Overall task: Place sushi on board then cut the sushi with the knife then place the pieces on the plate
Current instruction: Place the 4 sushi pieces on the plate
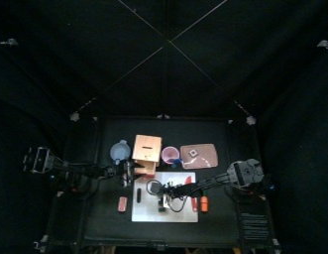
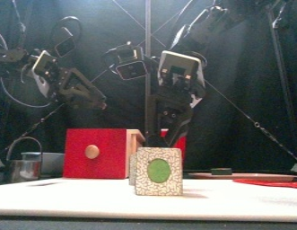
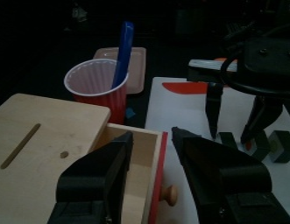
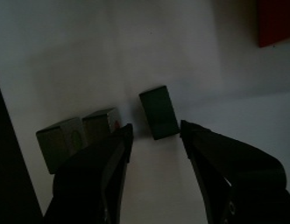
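Right gripper [image 4: 155,131] hangs with its jaws spread over the white cutting board [image 4: 229,87], straddling one small dark green sushi block [image 4: 159,112] that lies apart from two more dark green blocks [image 4: 82,136] set side by side. Seen from the front, a piece shows a green centre in a pale speckled ring.

The block looks like hard, light toy plastic: stiff, smooth-sided, apt to slide or tip. I would grip it across its two long flat faces, low and centred.

There is bare board around the single block. The pair lies nearer the board's edge, with black table beyond.

Left gripper [image 3: 153,144], also spread, hovers over the pale wooden box [image 3: 53,131]. Next to the box stands the red cup [image 3: 100,83] with the blue toy knife [image 3: 123,48], and beyond it lies the flat pink tray [image 3: 135,57].
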You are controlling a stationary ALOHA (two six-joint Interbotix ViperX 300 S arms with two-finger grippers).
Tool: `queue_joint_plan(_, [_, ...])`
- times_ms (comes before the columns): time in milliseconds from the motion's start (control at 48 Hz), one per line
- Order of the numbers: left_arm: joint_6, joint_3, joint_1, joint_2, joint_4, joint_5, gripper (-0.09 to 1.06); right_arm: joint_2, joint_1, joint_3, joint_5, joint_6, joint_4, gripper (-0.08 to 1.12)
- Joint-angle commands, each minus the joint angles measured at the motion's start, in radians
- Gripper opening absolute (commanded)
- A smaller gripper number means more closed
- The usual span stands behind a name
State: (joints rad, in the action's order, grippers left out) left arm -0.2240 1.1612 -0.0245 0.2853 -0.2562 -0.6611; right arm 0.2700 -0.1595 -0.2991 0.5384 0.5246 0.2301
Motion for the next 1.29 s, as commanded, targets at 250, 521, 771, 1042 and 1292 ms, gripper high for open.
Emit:
queue_joint_plan(250, [0.000,-0.006,-0.003,0.002,0.000,-0.005,0.78,0.002,0.014,0.057,0.003,0.002,0.015,0.79])
queue_joint_plan(521, [0.000,-0.006,-0.003,0.002,0.000,-0.003,0.78,-0.015,0.020,0.051,0.025,0.005,-0.002,0.60])
queue_joint_plan(771, [0.000,-0.006,-0.003,0.003,-0.002,-0.005,0.78,-0.261,0.089,-0.156,0.084,0.023,-0.080,0.60])
queue_joint_plan(1042, [0.000,-0.006,-0.002,0.003,-0.002,-0.003,0.78,-0.569,0.325,-0.480,0.074,0.026,-0.213,0.60])
queue_joint_plan(1292, [0.000,-0.008,-0.005,0.002,0.000,-0.003,0.78,-0.647,0.552,-0.592,-0.156,0.028,-0.278,0.60])
